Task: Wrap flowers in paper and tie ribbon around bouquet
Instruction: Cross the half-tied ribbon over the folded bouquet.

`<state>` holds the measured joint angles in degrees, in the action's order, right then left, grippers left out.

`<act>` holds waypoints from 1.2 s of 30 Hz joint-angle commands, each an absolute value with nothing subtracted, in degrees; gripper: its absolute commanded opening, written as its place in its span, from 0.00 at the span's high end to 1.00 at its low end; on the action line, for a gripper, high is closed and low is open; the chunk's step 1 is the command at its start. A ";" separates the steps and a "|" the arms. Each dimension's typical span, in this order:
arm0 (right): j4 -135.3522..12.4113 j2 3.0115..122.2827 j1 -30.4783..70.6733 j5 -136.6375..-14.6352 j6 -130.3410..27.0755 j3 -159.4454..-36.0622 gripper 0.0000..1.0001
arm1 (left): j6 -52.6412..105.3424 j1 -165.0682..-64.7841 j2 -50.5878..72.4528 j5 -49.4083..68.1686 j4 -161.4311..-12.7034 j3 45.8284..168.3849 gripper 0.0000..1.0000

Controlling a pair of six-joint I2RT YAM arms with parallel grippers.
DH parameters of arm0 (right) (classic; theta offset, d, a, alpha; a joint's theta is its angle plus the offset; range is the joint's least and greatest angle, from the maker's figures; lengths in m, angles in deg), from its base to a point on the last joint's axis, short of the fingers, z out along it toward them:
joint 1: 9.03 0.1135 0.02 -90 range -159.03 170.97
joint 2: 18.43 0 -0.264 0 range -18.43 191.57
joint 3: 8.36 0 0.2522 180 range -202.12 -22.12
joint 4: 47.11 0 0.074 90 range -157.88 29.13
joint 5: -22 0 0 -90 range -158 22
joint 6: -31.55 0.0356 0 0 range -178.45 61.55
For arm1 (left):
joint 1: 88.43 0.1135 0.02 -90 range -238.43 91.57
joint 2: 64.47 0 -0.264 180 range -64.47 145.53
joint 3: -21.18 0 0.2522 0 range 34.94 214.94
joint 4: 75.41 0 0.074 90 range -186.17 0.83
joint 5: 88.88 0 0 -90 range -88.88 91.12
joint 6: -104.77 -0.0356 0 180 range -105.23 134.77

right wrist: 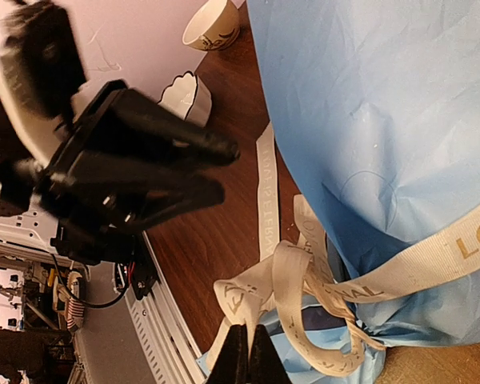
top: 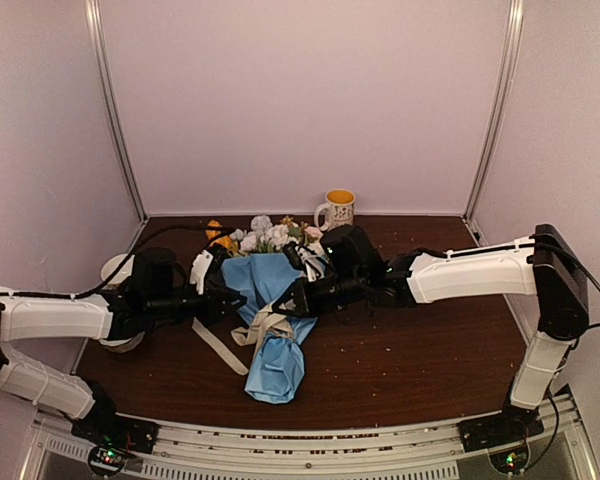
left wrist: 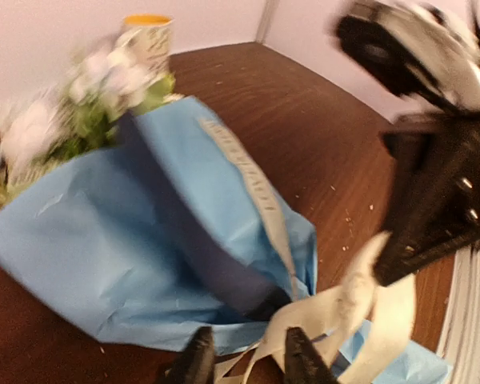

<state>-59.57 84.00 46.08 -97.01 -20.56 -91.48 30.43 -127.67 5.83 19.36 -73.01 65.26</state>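
The bouquet lies across the middle of the table, its blue paper [top: 265, 280] wrapped as a cone with the flowers [top: 270, 237] poking out of the far end. A cream ribbon [top: 263, 328] is looped and knotted around its narrow waist, one tail trailing left on the wood. My right gripper [right wrist: 249, 358] is shut on a loop of the ribbon [right wrist: 284, 280] beside the knot. My left gripper [left wrist: 246, 360] stands open just left of the waist; loose ribbon strands [left wrist: 336, 308] run between and past its fingers. From above, both grippers meet at the waist, left [top: 235, 300], right [top: 282, 303].
A white mug with a yellow inside [top: 338, 208] stands at the back behind the flowers. A white cup-like object [top: 115, 268] sits at the left edge behind my left arm. The slotted metal rail [top: 310, 455] runs along the near table edge.
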 commanded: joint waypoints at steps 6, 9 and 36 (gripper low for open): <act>-60.38 82.19 45.77 -95.79 -21.64 -92.55 1.00 | 38.78 -120.55 16.74 18.88 -77.87 65.42 0.76; -60.84 82.38 45.73 -95.93 -21.67 -92.89 1.00 | 38.08 -120.54 19.24 20.06 -76.72 64.95 0.66; -63.90 83.66 45.70 -95.33 -22.68 -94.42 1.00 | 28.14 -125.88 27.07 5.61 -94.11 77.65 0.46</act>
<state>-62.96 84.00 45.84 -96.31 -22.04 -92.49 31.28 -125.51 26.94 8.32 -92.00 75.21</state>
